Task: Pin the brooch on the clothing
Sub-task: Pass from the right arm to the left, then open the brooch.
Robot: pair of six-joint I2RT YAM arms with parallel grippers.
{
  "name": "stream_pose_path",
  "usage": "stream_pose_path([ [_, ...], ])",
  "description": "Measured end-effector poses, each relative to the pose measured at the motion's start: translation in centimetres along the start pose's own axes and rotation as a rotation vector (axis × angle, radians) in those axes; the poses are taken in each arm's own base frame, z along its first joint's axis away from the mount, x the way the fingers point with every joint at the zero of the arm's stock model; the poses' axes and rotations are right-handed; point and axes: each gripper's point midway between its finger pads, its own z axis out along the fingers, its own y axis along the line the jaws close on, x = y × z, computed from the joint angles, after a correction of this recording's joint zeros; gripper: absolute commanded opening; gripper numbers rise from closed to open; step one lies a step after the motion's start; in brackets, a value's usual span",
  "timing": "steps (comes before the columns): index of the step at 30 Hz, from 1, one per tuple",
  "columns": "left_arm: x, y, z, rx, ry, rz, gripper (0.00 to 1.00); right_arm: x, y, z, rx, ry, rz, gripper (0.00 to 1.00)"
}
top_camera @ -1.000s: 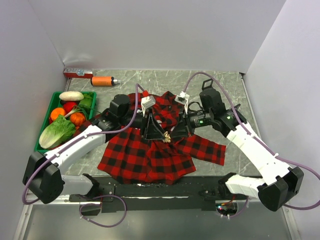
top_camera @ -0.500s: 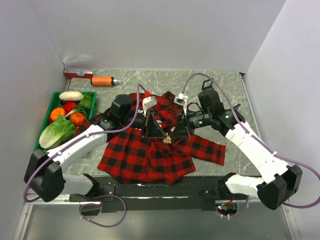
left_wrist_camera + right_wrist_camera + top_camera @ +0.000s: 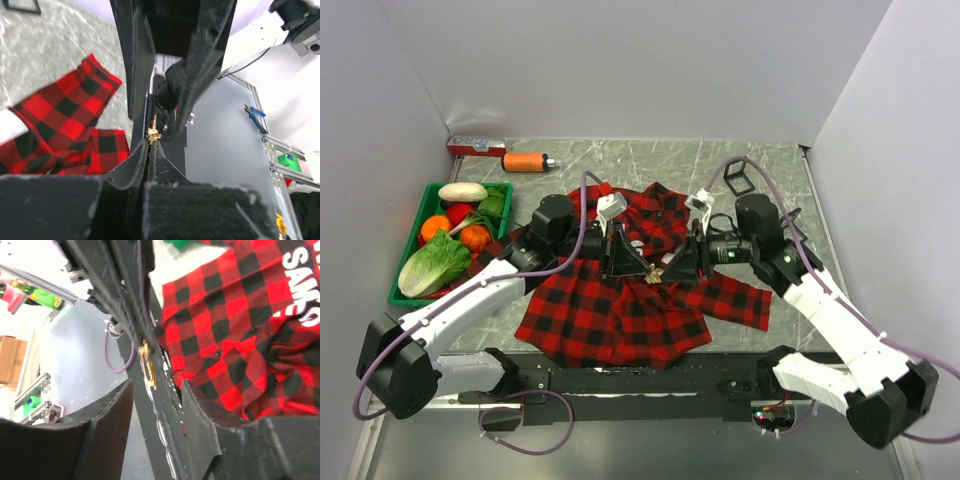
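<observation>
The clothing [image 3: 610, 315], a red-and-black plaid shirt, lies spread on the table between the two arms; its white chest lettering [image 3: 300, 270] shows in the right wrist view. A small gold brooch [image 3: 656, 272] hangs just above the shirt's middle. My left gripper [image 3: 642, 268] is shut on it; in the left wrist view the fingertips [image 3: 150, 142] pinch the brooch [image 3: 151, 132]. My right gripper [image 3: 680, 266] stands open just to the right. In its own view its jaws [image 3: 155, 405] straddle the left fingers and the brooch [image 3: 146, 365] without touching.
A green crate [image 3: 412, 232] of vegetables stands at the left. An orange bottle [image 3: 525, 161] and a red-and-white box [image 3: 475, 146] lie at the back left. A small black frame [image 3: 738, 180] sits behind the right arm. Grey walls close in on three sides.
The left gripper has shut on the brooch. The right gripper, which held it before, has opened and drawn back a little to the right.
</observation>
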Motion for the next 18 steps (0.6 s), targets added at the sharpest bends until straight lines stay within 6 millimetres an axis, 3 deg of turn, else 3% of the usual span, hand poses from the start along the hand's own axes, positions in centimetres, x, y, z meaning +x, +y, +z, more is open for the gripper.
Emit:
stream_pose_path([
  [1,-0.2,-0.2,-0.1,0.001,-0.008,0.01,0.01,0.1,0.3,-0.1,-0.012,-0.02,-0.002,0.59],
  [8,-0.8,-0.4,0.0,0.011,-0.027,0.017,0.01,-0.6,1.3,0.1,-0.075,-0.093,-0.004,0.58],
  [15,-0.9,-0.5,0.0,0.013,-0.029,0.018,0.01,-1.8,2.1,0.3,-0.111,-0.133,-0.034,0.35],
  [18,-0.8,-0.6,0.0,0.022,-0.026,0.017,0.01,-1.8,2.0,0.4,-0.112,-0.134,-0.027,0.32],
])
